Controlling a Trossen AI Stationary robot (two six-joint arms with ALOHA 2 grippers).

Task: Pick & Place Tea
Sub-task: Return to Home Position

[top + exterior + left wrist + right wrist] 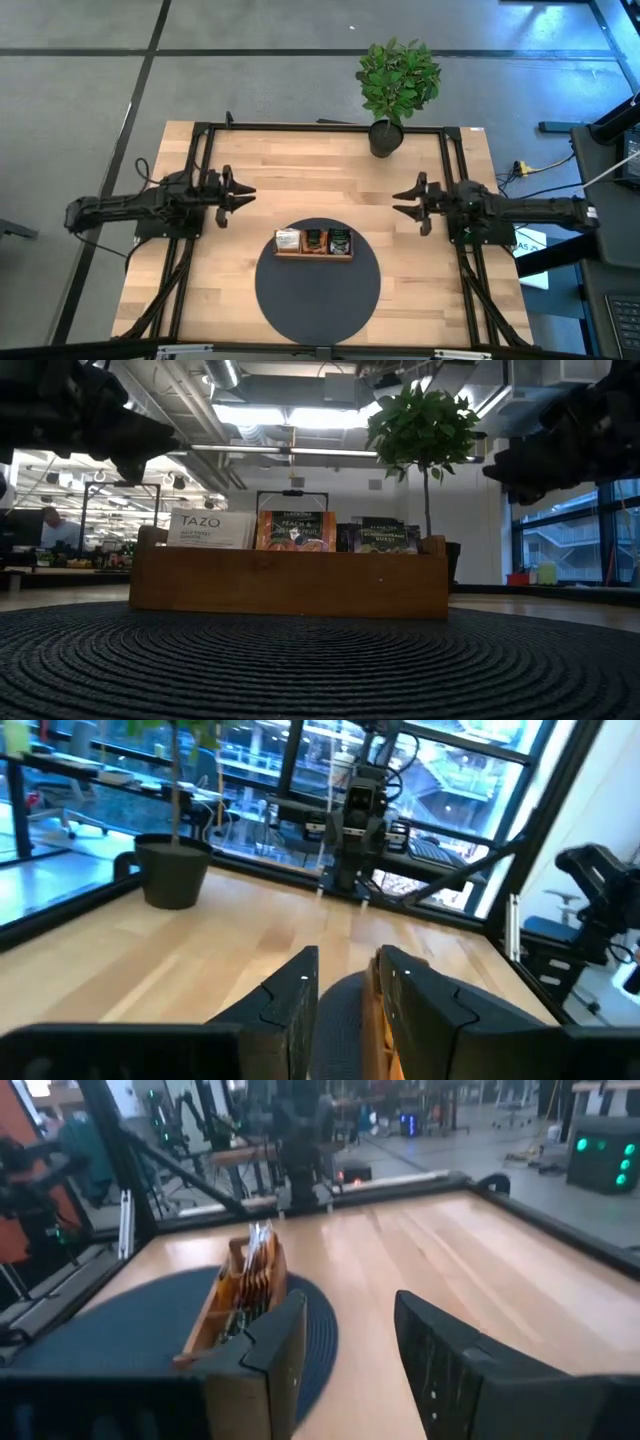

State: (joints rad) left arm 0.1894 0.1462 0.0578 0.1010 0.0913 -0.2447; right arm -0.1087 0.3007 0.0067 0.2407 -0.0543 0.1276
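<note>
left jaws: at the end of the left arm [130, 208], raised over the worktop [220, 270]. Parted by a moderate gap, nothing held.
right jaws: at the end of the right arm [530, 212], facing the left jaws across the worktop. Parted rather wider, nothing held.
tea bags [313, 240]: on edge in a wooden tray [290, 582] on a dark round mat [318, 295]. They sit between the two sets of jaws, below both and well apart from each, off the line joining them on the side away from the plant [398, 78].
sorting: white bag [210, 528] in the compartment nearest the left jaws, orange bag [296, 530] in the middle, dark bag [380, 535] nearest the right jaws.
handling (judged): thin paper sachets, very light and bendy; probably slick-faced, so they could slide against each other. Not breakable, but they would crease.
where to hold (judged): the top edge standing above the tray wall, pinched across the flat faces. Lift straight up so the neighbouring bags do not come too.
tray (judged): stiff and light, may shift on the mat if nudged.
writing: "TAZO" clear on the white bag; "PEACH" seems to read on the orange bag. Print on the dark bag too small to read.
</note>
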